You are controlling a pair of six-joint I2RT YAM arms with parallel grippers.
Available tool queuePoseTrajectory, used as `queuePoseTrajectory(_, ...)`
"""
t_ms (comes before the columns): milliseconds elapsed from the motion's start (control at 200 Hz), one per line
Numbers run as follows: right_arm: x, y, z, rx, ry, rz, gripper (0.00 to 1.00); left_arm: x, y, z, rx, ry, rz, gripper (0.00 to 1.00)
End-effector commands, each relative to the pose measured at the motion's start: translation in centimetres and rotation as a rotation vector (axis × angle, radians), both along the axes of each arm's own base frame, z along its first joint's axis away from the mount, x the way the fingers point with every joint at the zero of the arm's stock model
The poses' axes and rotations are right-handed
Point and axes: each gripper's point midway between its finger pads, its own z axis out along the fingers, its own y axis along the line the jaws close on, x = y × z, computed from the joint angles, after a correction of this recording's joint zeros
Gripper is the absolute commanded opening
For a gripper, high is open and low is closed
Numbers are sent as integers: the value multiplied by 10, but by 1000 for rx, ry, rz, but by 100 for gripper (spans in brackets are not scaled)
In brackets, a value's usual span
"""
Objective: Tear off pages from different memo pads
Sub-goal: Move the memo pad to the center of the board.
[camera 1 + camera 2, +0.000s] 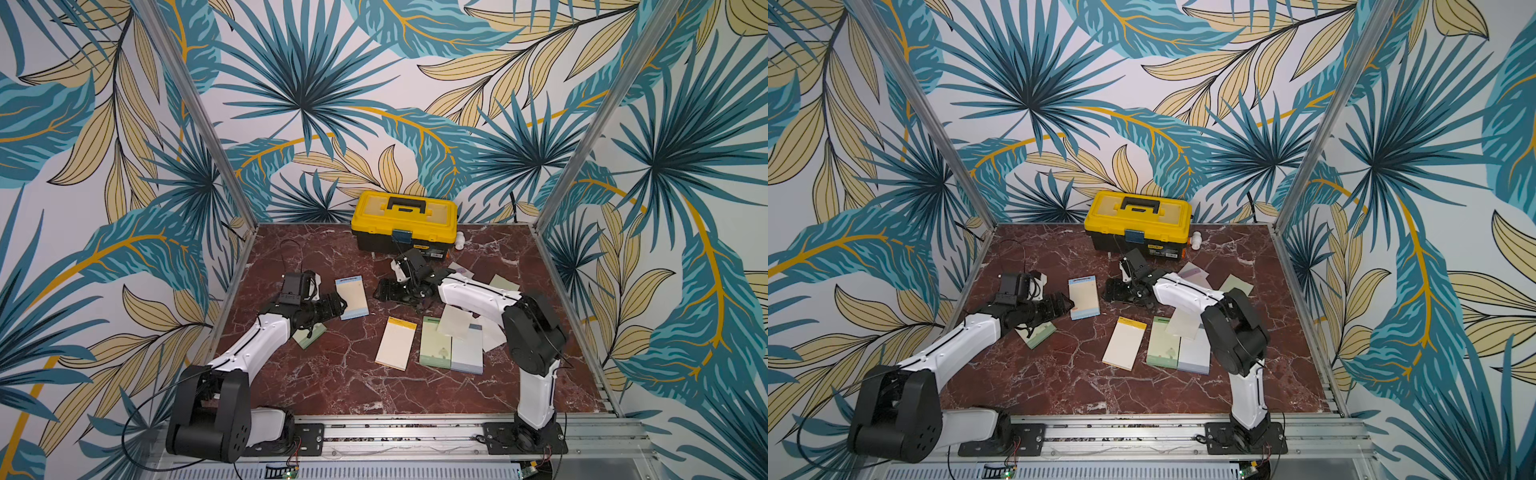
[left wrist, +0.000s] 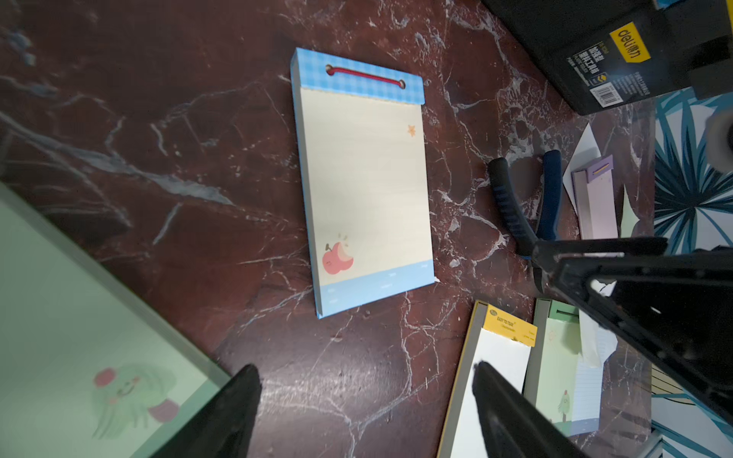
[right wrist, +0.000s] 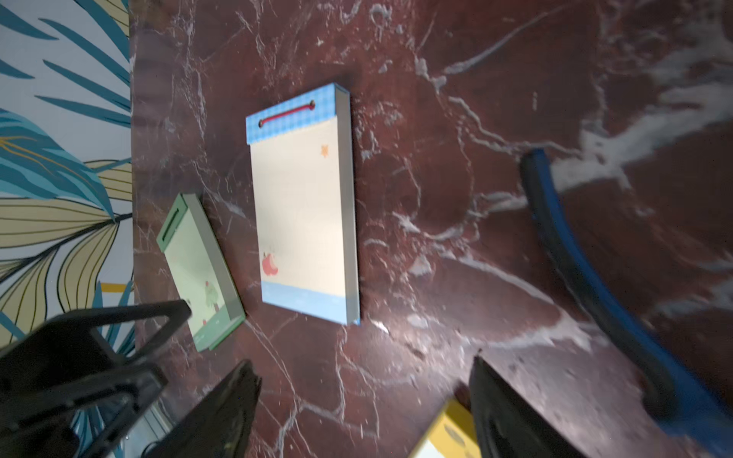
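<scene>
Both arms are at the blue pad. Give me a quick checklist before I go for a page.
1. Left gripper open and empty: ok.
2. Right gripper open and empty: ok.
3. Blue pad lying flat, nothing on it: ok.
4. Its top page raised enough to pinch: not ok, it lies flat.
5. Pliers clear of the right gripper: cannot tell, they lie close.
6. Centre green pad uncovered: not ok, a loose page overlaps it.

Table (image 1: 332, 386): glossy veined marble look. Blue-bordered memo pad (image 2: 365, 186): matt paper. Toolbox (image 1: 370, 216): smooth yellow plastic.
</scene>
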Motion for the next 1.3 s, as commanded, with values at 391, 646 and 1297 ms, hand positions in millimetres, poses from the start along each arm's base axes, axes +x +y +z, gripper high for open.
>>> queuePoseTrajectory(391,50,55,-35,81,-61,12,72,59,-5,-41,-17,43,-19,76)
queuePoseTrajectory(646,36,63,-56,90,-14,71,60,58,-18,-45,-108,46,-37,71)
queuePoseTrajectory(1297,-88,25,-63,4,106,173,48,-76,-59,-58,-192,125,-82,61)
